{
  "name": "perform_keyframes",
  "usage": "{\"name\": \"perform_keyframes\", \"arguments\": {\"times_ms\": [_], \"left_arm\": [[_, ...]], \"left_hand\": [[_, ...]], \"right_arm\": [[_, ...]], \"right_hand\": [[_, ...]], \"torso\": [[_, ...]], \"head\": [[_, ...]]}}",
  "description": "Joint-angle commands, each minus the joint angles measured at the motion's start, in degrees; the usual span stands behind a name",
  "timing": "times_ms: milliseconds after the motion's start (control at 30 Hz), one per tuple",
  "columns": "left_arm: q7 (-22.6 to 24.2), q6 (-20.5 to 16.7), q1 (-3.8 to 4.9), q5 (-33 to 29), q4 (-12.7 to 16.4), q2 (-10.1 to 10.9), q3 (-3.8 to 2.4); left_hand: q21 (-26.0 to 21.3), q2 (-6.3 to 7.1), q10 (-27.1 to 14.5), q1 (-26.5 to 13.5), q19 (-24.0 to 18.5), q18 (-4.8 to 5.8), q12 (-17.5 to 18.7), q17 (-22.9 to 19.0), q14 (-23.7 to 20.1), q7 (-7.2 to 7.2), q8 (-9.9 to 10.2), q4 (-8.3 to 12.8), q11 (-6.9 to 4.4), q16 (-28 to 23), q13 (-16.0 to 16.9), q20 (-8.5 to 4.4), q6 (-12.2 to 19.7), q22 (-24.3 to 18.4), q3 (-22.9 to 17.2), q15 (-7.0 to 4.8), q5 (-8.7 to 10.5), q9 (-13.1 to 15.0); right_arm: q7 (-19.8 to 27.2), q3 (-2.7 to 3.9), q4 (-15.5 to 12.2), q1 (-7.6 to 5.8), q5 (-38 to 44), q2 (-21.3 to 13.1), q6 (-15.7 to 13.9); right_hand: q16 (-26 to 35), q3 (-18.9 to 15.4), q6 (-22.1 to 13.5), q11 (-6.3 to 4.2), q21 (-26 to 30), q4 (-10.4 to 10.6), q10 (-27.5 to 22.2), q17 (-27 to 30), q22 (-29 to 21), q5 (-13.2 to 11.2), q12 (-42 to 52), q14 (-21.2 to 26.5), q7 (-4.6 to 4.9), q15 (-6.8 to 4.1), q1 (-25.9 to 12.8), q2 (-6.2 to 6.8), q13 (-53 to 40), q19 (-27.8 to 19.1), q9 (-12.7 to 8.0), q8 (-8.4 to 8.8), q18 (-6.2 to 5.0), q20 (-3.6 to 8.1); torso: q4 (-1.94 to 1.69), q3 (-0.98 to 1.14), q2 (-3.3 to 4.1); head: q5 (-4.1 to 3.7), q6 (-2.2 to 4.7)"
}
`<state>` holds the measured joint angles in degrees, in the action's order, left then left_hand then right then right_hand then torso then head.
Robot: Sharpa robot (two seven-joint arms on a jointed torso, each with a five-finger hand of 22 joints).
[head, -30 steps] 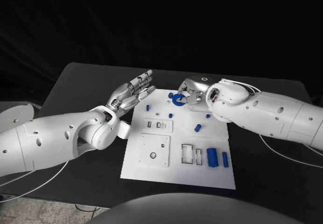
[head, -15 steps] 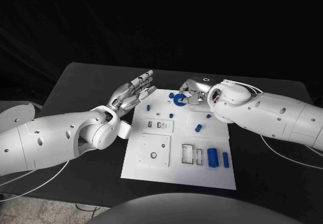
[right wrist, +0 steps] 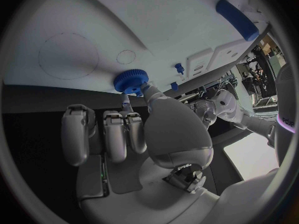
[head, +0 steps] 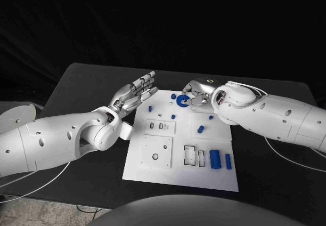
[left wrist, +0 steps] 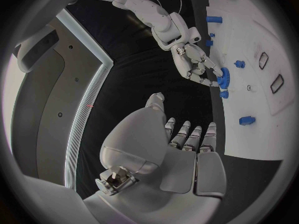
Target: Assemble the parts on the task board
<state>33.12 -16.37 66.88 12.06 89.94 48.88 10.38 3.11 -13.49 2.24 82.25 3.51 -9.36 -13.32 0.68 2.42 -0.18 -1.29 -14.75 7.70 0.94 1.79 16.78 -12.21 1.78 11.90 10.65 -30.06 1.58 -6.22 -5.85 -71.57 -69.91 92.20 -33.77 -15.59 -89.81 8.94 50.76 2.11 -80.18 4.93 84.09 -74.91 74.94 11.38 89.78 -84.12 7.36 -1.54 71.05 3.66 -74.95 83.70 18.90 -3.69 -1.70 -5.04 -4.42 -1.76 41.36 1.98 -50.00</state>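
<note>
at the far end of the task board point(head: 180, 176), seen from the head camera, the right hand point(head: 195, 94) pinches a blue gear point(head: 181, 100) between thumb and a finger. over the last second that hand and its wrist have crept slightly to the right, while the gear has barely shifted over the board's far edge. the left hand point(head: 134, 92) has not moved: it hangs just off the board's left side, palm sideways, fingers apart, holding nothing. the other blue parts point(head: 215, 158) lie where they lay.

from the left wrist, the left hand point(left wrist: 181, 149) shows spread and empty, and beyond it the right hand point(left wrist: 198, 67) holds the gear point(left wrist: 224, 78) over the board's point(left wrist: 261, 124) edge.

from the right wrist, the right hand's fingertips point(right wrist: 144, 89) meet on the toothed gear point(right wrist: 131, 80), which sits close to the board point(right wrist: 112, 25) near two faint drawn circles. i judge the small shift to be an adjustment toward seating the gear; whether it touches the board i cannot tell.
</note>
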Motion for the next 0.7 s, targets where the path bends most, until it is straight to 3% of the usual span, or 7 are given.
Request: {"name": "perform_keyframes", "arguments": {"times_ms": [33, 367, 500, 600, 700], "left_arm": [[0.5, 0.9, 0.0, -0.1, 0.1, 0.0, -0.01], [0.6, 0.8, -0.02, -0.3, 0.1, 0.1, 0.33], [0.6, 0.8, -0.02, -0.4, 0.2, 0.1, 0.53], [0.6, 0.8, -0.02, -0.4, 0.3, 0.2, 0.61], [0.6, 0.8, -0.02, -0.4, 0.3, 0.2, 0.65]], "left_hand": [[0.4, -0.01, 0.1, 0.6, 0.2, -0.59, -0.2, 0.1, 0.1, 0.32, -0.4, 0.2, 0.35, 0.4, 0.1, -0.02, 0.0, 0.1, 0.0, 0.16, -0.18, 0.1], [0.4, -0.01, 0.1, 0.7, 0.3, -0.58, -0.2, 0.1, 0.1, 0.36, -0.4, 0.2, 0.38, 0.4, 0.1, -0.02, 0.0, 0.1, -0.1, 0.19, -0.24, 0.1], [0.4, 0.01, 0.1, 0.8, 0.3, -0.56, -0.2, 0.1, 0.1, 0.39, -0.4, 0.3, 0.43, 0.4, 0.1, -0.01, 0.0, 0.1, -0.1, 0.22, -0.31, 0.1], [0.4, 0.03, 0.1, 0.8, 0.3, -0.55, -0.2, 0.1, 0.1, 0.4, -0.4, 0.4, 0.44, 0.4, 0.1, -0.01, 0.0, 0.1, -0.2, 0.24, -0.35, 0.1], [0.4, 0.06, 0.2, 0.9, 0.3, -0.54, -0.2, 0.1, 0.1, 0.42, -0.4, 0.5, 0.47, 0.4, 0.1, -0.01, 0.0, 0.1, -0.2, 0.26, -0.42, 0.1]], "right_arm": [[-0.3, -0.37, 0.0, 0.46, 0.4, -0.5, 0.5], [-0.5, -0.36, -1.2, 0.11, 0.0, -1.5, -1.1], [-0.5, -0.36, -1.4, 0.06, -0.1, -1.6, -1.0], [-0.5, -0.36, -1.5, 0.04, -0.1, -1.8, -0.7], [-0.5, -0.36, -1.5, 0.04, -0.1, -1.9, -0.5]], "right_hand": [[-0.2, -0.1, -0.3, 0.34, 0.2, 0.2, 5.9, -15.1, 9.6, -0.3, 0.2, -5.9, 0.14, 0.34, -0.7, 0.21, -15.1, -0.4, -0.1, -0.1, -1.11, -0.05], [-0.2, -1.2, -1.4, 0.34, -1.5, 1.5, 5.9, -15.1, 10.6, -3.4, 0.2, -5.9, 0.23, 0.33, -1.9, -0.02, -15.1, 0.8, -0.7, 0.03, -0.65, -0.03], [-0.2, -1.3, -1.4, 0.35, -1.6, 1.6, 5.9, -15.1, 10.6, -3.4, 0.2, -5.9, 0.22, 0.33, -1.9, -0.08, -15.1, 0.9, -0.7, 0.0, -0.63, -0.03], [-0.2, -1.2, -1.0, 0.36, -1.5, 1.4, 5.9, -15.1, 10.7, -1.0, 0.2, -5.9, 0.2, 0.34, -1.2, -0.27, -15.1, 0.9, -0.9, -0.18, -0.64, -0.03], [-0.2, -0.9, -0.4, 0.37, -1.5, 1.1, 5.9, -15.1, 10.7, 3.2, 0.2, -5.9, 0.14, 0.34, -0.5, -0.41, -15.1, 1.0, -0.9, -0.39, -0.64, -0.02]], "torso": [[0.01, -0.04, -0.11], [0.07, -0.04, 0.0], [-0.04, 0.01, 0.06], [-0.02, 0.0, 0.11], [0.0, 0.01, 0.09]], "head": [[0.09, 0.0], [0.04, 0.0], [-0.01, 0.0], [0.01, 0.0], [-0.06, 0.0]]}}
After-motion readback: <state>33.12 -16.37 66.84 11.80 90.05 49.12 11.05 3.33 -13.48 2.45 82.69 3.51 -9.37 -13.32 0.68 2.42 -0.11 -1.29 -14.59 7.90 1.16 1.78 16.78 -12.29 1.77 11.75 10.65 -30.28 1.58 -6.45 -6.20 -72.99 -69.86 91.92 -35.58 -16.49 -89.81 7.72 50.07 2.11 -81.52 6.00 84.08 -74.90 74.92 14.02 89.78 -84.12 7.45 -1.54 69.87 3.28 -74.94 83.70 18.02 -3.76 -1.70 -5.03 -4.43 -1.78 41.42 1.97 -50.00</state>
